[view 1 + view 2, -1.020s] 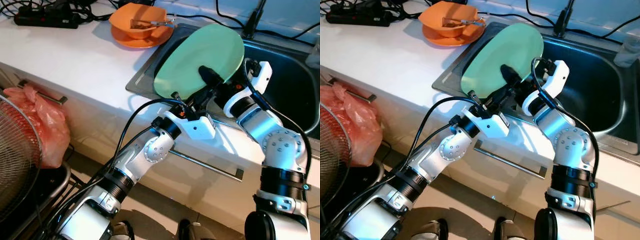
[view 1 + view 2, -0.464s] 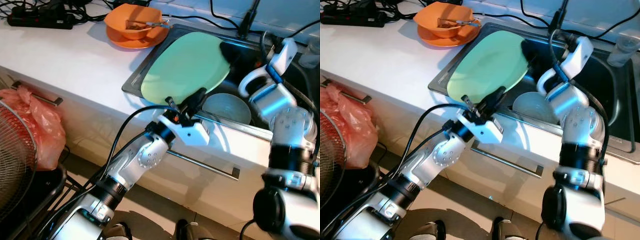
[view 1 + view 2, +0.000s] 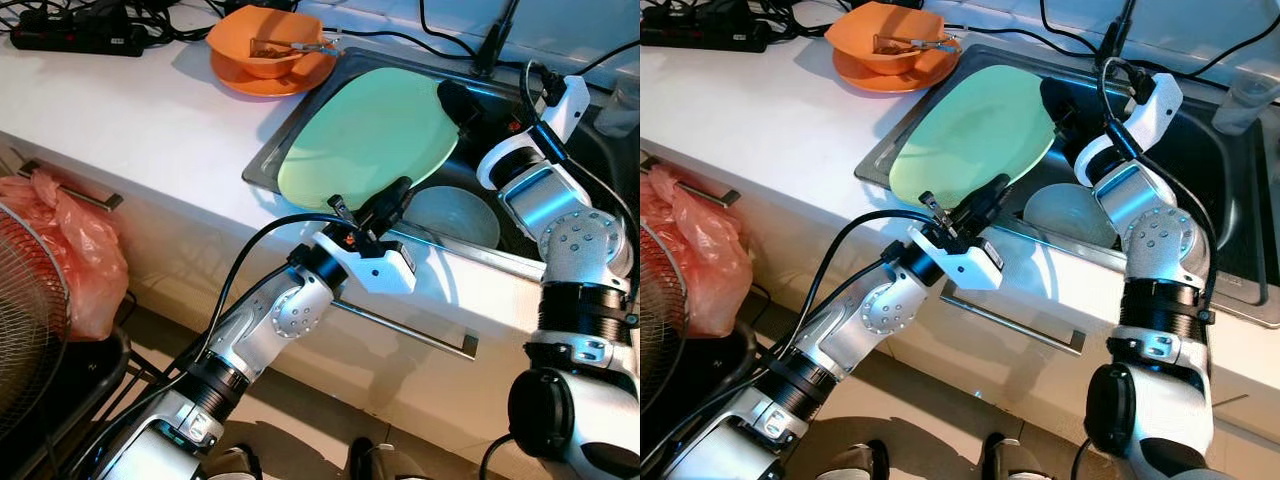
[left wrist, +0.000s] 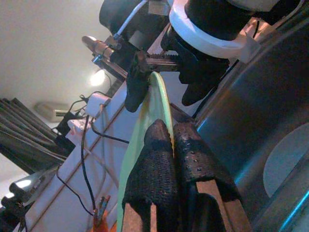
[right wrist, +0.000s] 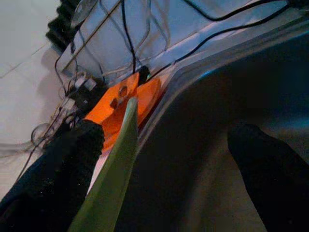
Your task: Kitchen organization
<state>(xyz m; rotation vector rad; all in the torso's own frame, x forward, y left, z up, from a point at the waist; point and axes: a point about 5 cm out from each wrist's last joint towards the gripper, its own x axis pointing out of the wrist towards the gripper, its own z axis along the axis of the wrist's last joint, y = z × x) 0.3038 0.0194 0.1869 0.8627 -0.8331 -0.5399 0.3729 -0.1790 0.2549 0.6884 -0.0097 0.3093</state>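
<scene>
Organization looks barely begun. Left gripper (image 3: 392,199) pinches the green plate (image 3: 370,135) at its 6 o'clock rim; right gripper (image 3: 462,100), fingers spread, grips nothing at 3 o'clock. White bowl (image 3: 452,216) remains in the sink (image 3: 262,165).

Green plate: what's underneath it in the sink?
A pale bowl sits in the sink, partly under the green plate held by the left claw. Anything further beneath is covered.

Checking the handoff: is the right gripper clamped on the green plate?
No, the right gripper is open, its fingers spread beside the green plate.
</scene>
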